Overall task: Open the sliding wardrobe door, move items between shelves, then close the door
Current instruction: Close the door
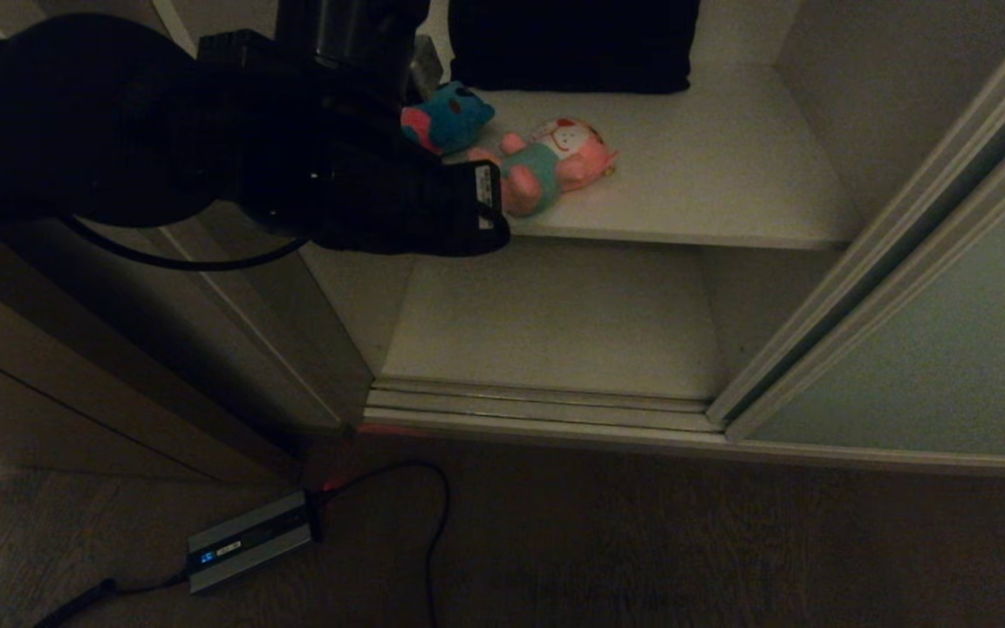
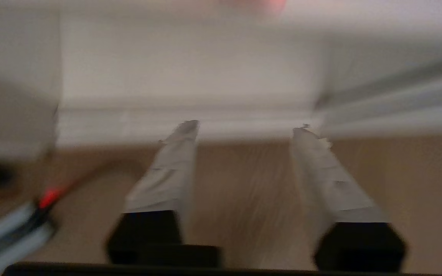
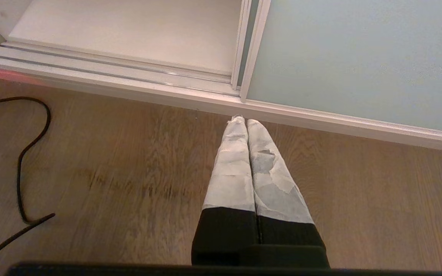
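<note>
Head view: the door (image 1: 921, 349) was seen slid aside to the right, with the pink toy (image 1: 550, 166) and blue toy (image 1: 448, 118) lain touching on the upper shelf (image 1: 712, 174), the lower shelf (image 1: 555, 323) beneath. The left gripper (image 2: 244, 130), spread with nothing between its fingers, was pointed low at the wardrobe's foot, so the toys were judged above its line, the left arm nearer. The right gripper (image 3: 244, 120) was pressed together over the floor.
</note>
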`<state>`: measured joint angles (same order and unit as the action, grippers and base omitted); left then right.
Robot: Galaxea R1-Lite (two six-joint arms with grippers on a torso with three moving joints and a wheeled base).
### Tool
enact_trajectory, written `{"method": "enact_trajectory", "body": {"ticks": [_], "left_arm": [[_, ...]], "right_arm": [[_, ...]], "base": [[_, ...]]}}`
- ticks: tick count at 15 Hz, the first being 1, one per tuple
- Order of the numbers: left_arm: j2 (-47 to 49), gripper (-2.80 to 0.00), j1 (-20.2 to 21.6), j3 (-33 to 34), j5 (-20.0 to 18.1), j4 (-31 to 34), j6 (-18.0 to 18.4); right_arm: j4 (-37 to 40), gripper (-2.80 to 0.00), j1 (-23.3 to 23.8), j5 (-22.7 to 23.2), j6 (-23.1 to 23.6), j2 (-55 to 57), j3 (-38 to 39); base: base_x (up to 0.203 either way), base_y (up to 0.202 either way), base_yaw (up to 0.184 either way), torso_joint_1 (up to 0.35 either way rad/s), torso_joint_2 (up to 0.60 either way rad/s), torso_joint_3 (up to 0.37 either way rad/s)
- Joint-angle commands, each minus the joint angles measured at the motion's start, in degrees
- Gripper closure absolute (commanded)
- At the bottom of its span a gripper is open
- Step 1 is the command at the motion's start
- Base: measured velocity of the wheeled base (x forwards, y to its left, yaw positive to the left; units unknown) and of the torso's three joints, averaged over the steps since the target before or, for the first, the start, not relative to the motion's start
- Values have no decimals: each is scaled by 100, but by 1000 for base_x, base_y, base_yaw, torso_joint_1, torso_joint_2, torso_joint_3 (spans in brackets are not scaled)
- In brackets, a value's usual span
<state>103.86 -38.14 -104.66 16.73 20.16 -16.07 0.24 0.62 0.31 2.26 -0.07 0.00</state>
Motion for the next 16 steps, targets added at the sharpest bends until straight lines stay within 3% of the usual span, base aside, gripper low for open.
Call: {"method": "enact_trajectory", "body": {"ticks": [1, 3, 6, 14, 16], "left_arm": [[127, 0, 8, -253, -156, 940, 8], [389, 0, 38, -422, -399, 1322, -22], [974, 0, 180, -550, -589, 980, -33], [2134, 0, 673, -616, -570, -3523, 136], [2198, 0, 702, -616, -556, -4113, 405]], "right_arm": [[2, 0, -1, 4, 3, 7, 25], [2, 0, -1, 4, 3, 7, 18], [2, 0, -1, 4, 3, 7, 18], [2, 0, -1, 4, 3, 7, 18], [2, 0, -1, 4, 3, 7, 25]], "base": [[0, 0, 0, 0, 0, 0], [0, 0, 0, 0, 0, 0], [0, 0, 0, 0, 0, 0], [0, 0, 0, 0, 0, 0], [0, 0, 0, 0, 0, 0]]}}
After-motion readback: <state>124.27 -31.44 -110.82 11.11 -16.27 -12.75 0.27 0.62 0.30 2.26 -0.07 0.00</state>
